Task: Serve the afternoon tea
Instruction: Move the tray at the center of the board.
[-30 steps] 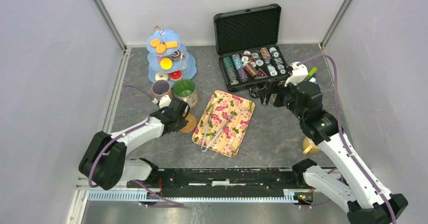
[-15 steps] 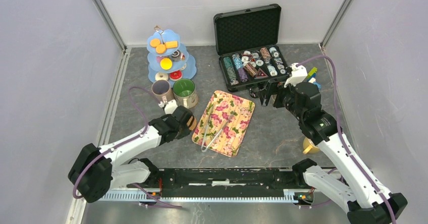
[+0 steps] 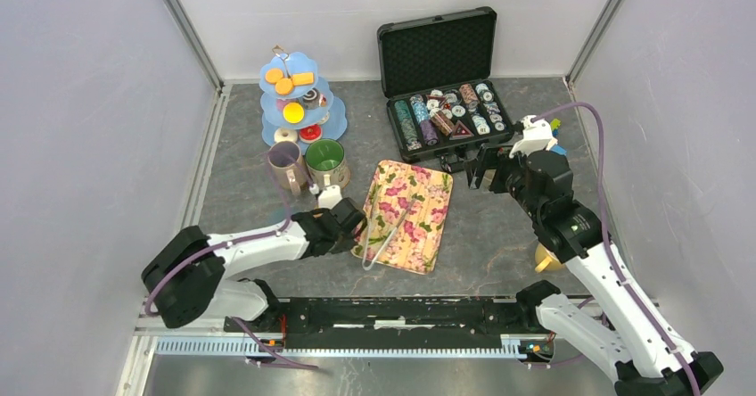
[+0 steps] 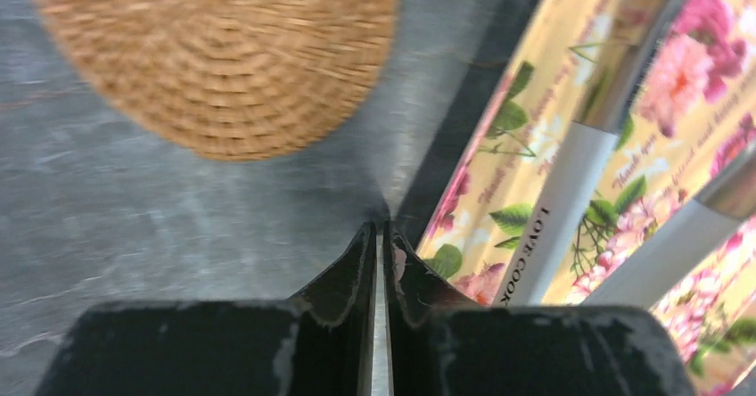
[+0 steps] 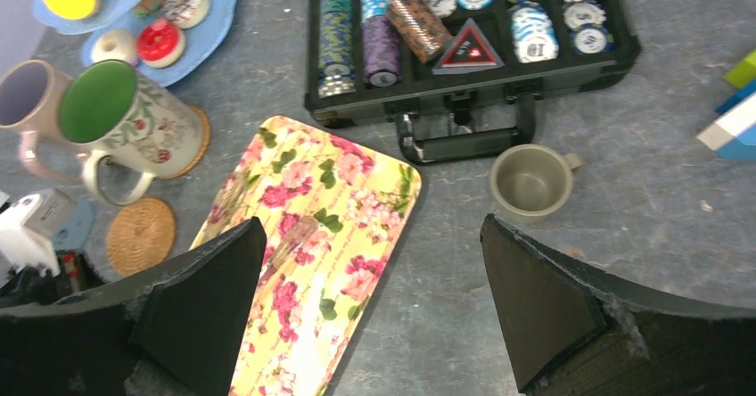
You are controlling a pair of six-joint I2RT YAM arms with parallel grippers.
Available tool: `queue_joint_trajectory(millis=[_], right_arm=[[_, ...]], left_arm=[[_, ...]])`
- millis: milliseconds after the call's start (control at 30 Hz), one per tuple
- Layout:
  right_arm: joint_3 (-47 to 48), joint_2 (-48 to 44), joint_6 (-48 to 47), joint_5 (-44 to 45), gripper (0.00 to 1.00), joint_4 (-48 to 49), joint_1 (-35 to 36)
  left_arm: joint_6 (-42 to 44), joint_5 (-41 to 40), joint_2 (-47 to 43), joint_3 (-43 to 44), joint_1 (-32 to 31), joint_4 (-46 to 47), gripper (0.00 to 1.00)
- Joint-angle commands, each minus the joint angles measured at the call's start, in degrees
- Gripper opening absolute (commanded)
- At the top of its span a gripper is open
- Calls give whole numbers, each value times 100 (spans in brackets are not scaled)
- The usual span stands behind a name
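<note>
A blue tiered stand (image 3: 294,102) at the back left holds donuts, swirl cakes and orange-yellow biscuits. In front of it stand a lilac mug (image 3: 285,162) and a green-lined mug (image 3: 326,160). The floral tray (image 3: 421,202) lies mid-table with metal tongs (image 3: 385,234) on it. My left gripper (image 3: 357,220) is shut just beside the tray's left rim (image 4: 499,160), and the rim runs behind its right finger. A loose woven coaster (image 4: 223,48) lies just left of it. My right gripper (image 5: 370,220) hangs wide open and empty to the right of the tray.
An open black case of poker chips (image 3: 444,111) stands at the back right. A small beige cup (image 5: 531,180) sits before its handle. Coloured blocks (image 5: 735,119) lie far right. A yellow mug (image 3: 544,259) stands behind the right arm. A second coaster (image 5: 201,137) lies under the green-lined mug.
My left arm swung right, from over the loose coaster to the tray's left rim, opening briefly and shutting again. The tray turned and slid slightly right. The right gripper drifted a little right.
</note>
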Motion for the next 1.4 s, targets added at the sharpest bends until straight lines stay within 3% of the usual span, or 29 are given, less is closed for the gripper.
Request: queue_joint_trajectory(millis=[0, 233, 300, 433, 533, 733, 1067, 1300, 1367], right_arm=[[-160, -116, -303, 740, 98, -73, 12], [-175, 80, -831, 2116, 98, -518, 13], [-192, 122, -728, 2466, 98, -760, 18], [-96, 224, 66, 2852, 98, -1715, 17], [30, 221, 882, 3113, 98, -2670, 16], [-379, -198, 2550, 3904, 98, -4011, 12], [-1182, -413, 3846, 3789, 93, -4354, 18], [-1747, -674, 4030, 3875, 71, -3693, 16], [-1879, -693, 3938, 3908, 61, -3502, 22]], left_arm=[[-32, 166, 434, 399, -451, 546, 12], [410, -27, 122, 508, -499, 404, 15], [743, -60, -147, 548, -493, 380, 24], [1464, -152, -757, 714, -486, 332, 55], [1893, -231, -1181, 810, -446, 314, 65], [2538, -196, -1965, 1183, -305, 247, 73], [3479, -347, -2677, 1835, -192, 76, 76], [3638, -365, -2751, 1818, -183, 174, 78], [3639, -338, -2697, 1836, -185, 167, 78]])
